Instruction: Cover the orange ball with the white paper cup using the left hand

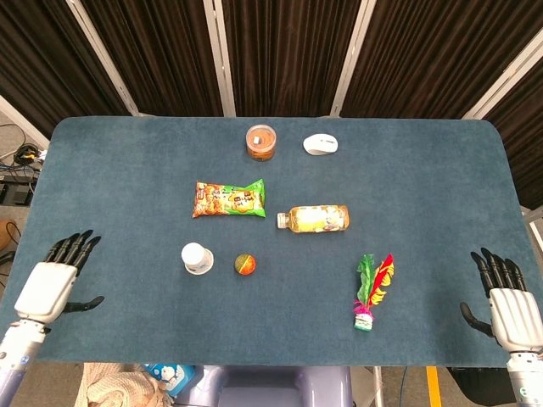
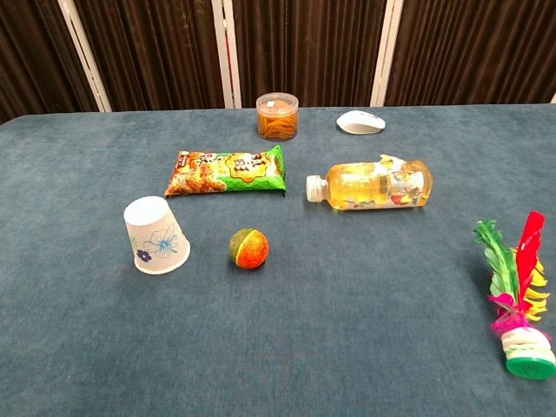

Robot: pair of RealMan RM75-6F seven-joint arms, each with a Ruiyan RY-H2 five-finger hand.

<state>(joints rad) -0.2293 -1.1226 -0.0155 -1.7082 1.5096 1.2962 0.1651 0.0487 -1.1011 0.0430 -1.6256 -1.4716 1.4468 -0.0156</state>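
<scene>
**Here, the reach has yet to meet the cup**

Left hand [image 1: 53,287], fingers spread and empty, hovers at the tabletop's [image 1: 441,186] near-left edge. The white paper cup [image 2: 156,234] stands mouth-down, just beside the orange ball [image 2: 248,248], left of it, apart. Right hand [image 1: 509,309] is likewise spread, idle. Next, probably: reach, grasp the cup's wall, lift, then lower it over the ball.

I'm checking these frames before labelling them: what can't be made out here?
- Left hand and right hand: outside the chest view's frame entirely.
- Both forearms: cut off by the head view's bottom edge.
- Snack bag print: too small to read in either view.
- White paper cup: stands mouth-down, inside hidden.
</scene>
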